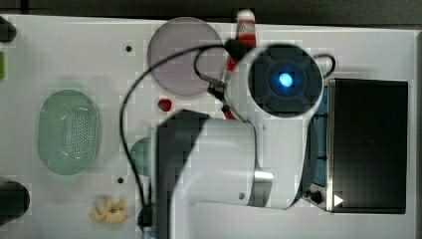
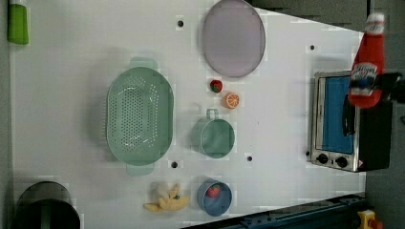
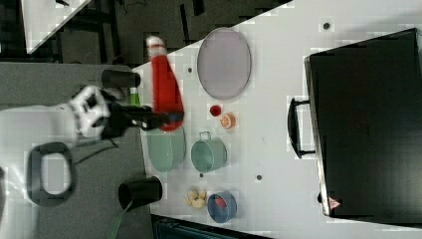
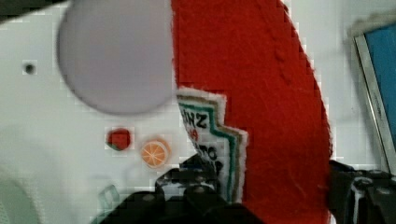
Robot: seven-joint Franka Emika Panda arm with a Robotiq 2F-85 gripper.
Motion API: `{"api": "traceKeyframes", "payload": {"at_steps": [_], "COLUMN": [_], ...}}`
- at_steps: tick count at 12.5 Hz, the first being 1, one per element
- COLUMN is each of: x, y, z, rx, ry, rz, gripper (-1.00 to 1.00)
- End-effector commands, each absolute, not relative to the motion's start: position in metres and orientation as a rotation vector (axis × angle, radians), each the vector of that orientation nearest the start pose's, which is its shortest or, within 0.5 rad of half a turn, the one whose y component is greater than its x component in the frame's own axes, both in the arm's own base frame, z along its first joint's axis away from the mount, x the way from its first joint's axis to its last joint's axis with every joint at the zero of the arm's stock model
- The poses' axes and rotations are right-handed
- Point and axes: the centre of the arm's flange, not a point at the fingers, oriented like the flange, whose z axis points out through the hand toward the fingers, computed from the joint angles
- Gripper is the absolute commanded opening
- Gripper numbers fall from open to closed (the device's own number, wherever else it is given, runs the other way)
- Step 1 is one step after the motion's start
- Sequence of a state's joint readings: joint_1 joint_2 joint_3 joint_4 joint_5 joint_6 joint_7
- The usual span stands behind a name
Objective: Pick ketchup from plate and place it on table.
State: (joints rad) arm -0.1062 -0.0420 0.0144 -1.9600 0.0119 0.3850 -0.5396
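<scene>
Ketchup (image 4: 261, 93) here is a soft, felt-like red bottle with a white cap and a stitched pale label, its nap visible in the wrist view. The gripper (image 3: 166, 119) pinches it near its base, one dark finger on each side, and holds it clear of the table (image 2: 71, 119); in the left view it hangs in front of the toaster oven (image 2: 341, 124), off the plate (image 2: 233, 38).

The plate is round, flat and pale lilac-grey, with nothing lying on it. Just beside it on the tabletop sit a small red strawberry (image 2: 216, 86) and a round orange slice (image 2: 232, 100), close to each other.

The table is a white flat top with a few small dark screw holes. Grey floor and dark fixtures surround it in the right view. The toaster oven is a boxy dark metal unit with a blue-tinted door and a handle.

An oval green basket (image 2: 139, 117), perforated across its bottom, holds nothing. A green cup (image 2: 215, 137) with a small handle stands near it, also without contents. A small blue dish (image 2: 214, 197) holds a red piece of fruit, and a pale yellow peeled banana (image 2: 166, 199) lies next to it.
</scene>
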Motion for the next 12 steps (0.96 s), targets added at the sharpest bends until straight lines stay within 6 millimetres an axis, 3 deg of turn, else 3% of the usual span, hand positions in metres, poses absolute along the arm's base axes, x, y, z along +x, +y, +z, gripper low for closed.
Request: {"api": "traceKeyframes", "payload": {"at_steps": [1, 4, 9, 12], "x": [0.521, 0.503, 0.49, 0.491], "y": [-0.056, -0.047, -0.035, -0.036], "z": [0.406, 0.364, 0.269, 0.25], "rx": [-3.083, -3.086, -3.086, -3.082], "ry": [0.63, 0.615, 0.582, 0.583], "rz": [0.152, 0.086, 0.045, 0.022], "gripper": [0.21, 0.21, 0.21, 0.29]}}
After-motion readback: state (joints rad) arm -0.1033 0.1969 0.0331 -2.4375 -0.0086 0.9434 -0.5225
